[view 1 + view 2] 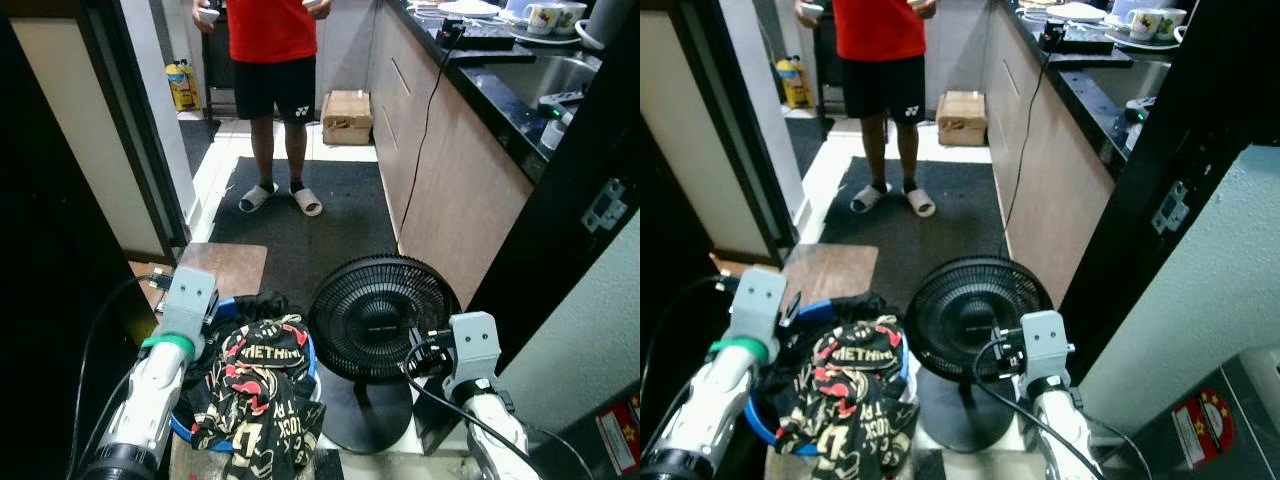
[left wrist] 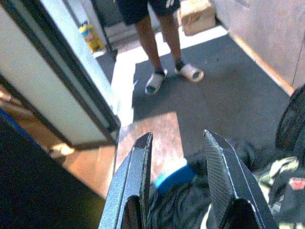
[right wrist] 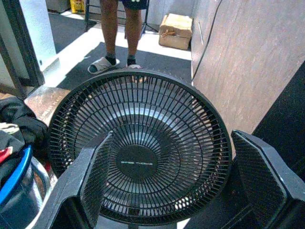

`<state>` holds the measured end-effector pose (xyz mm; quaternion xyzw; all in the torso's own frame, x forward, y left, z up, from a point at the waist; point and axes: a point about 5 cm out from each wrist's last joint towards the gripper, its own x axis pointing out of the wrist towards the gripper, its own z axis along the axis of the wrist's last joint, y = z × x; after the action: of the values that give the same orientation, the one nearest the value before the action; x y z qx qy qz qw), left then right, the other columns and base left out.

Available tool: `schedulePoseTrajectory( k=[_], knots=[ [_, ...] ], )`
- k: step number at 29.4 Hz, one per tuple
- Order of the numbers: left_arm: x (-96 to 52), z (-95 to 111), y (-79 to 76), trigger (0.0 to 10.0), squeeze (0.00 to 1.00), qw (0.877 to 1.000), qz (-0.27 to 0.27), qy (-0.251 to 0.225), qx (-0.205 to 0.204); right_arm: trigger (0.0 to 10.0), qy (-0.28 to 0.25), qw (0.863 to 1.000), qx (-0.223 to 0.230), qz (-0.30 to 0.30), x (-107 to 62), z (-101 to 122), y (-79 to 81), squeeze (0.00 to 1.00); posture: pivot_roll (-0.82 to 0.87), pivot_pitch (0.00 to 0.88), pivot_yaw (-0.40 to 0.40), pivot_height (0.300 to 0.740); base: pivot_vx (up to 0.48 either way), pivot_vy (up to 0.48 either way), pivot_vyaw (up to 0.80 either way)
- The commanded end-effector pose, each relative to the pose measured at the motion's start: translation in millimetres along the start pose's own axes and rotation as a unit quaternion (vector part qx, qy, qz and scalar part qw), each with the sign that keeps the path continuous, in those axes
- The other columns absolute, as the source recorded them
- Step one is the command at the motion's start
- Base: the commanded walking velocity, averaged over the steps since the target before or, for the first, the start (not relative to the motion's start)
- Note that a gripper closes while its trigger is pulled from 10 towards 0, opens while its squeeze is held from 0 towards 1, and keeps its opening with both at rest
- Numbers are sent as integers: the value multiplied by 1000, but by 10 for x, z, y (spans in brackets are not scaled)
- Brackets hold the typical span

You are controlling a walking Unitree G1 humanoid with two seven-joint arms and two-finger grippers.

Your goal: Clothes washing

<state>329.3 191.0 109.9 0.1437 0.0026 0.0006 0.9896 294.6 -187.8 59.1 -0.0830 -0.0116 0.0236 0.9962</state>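
A blue-rimmed laundry basket [image 1: 312, 352] stands on the floor at my feet. A black garment with red and cream lettering [image 1: 262, 385] is heaped over it. My left gripper [image 2: 177, 138] hangs open above the basket's left edge, nothing between its fingers; the blue rim [image 2: 174, 174] and dark cloth [image 2: 190, 205] lie just beyond them. My left arm [image 1: 160, 380] reaches forward beside the heap. To the right of the basket, my right gripper [image 3: 172, 138] is wide open and empty, facing the fan.
A black floor fan [image 1: 378, 315] stands right next to the basket. A person in a red shirt [image 1: 272, 40] stands on the dark mat [image 1: 300, 230] ahead. A counter with cups [image 1: 545, 15] runs along the right. A cardboard box [image 1: 347, 116] lies beyond, and a door frame [image 1: 130, 130] is on the left.
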Motion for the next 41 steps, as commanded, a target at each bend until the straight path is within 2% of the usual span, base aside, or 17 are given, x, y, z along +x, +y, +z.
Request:
schedulePoseTrajectory(
  k=[1,5,8,12,14,17,19,21,24,26,27,28,35,41],
  knots=[
    [-31,-90,-12,10000,0,1000,-7,22,4,10000,7,1000,0,1,-4,-15,23,0,-72,0,86,740,0,0,0],
    [-105,-244,-51,10000,0,998,-9,56,-10,10000,4,1000,1,6,28,34,64,0,-73,0,124,740,0,0,0],
    [-125,-275,-86,10000,0,998,-9,64,-11,10000,6,1000,-3,19,50,36,81,0,-76,0,159,740,0,0,0],
    [-127,-279,-133,10000,0,997,-8,70,-14,10000,5,999,-11,38,113,68,92,0,-64,0,157,740,0,0,0],
    [-76,-179,-160,10000,0,999,-3,48,-17,10000,-3,999,-17,39,220,165,42,0,-20,0,36,740,0,0,0],
    [-65,-159,-124,10000,0,999,9,39,-20,10000,-14,999,-14,35,285,251,20,0,-29,0,33,740,0,0,0],
    [-84,-199,-41,10000,0,998,32,43,-29,10000,-27,999,-11,33,345,349,14,0,-34,0,32,740,0,0,0],
    [-84,-199,-41,10000,0,998,32,43,-29,10000,-27,999,-11,33,345,349,14,0,-34,0,32,740,0,0,0],
    [-126,-237,-15,10000,0,998,26,47,-14,10000,-18,999,-7,38,310,286,75,0,-3,0,37,740,0,0,0],
    [-136,-252,24,10000,0,998,29,47,2,10000,0,998,0,55,249,177,250,0,22,0,22,740,0,0,0],
    [-136,-252,24,10000,0,998,29,47,2,10000,0,998,0,55,249,177,250,0,22,0,22,740,0,0,0],
    [-139,-290,59,10000,0,998,39,54,8,10000,4,997,3,72,234,152,394,0,31,0,13,740,0,0,0],
    [-139,-309,47,10000,0,997,42,57,9,10000,4,997,-5,76,257,165,462,0,42,0,6,740,0,0,0],
    [-155,-319,-37,10000,0,998,26,58,11,10000,18,999,15,26,271,145,498,0,40,11,21,740,0,0,0]
  ],
)
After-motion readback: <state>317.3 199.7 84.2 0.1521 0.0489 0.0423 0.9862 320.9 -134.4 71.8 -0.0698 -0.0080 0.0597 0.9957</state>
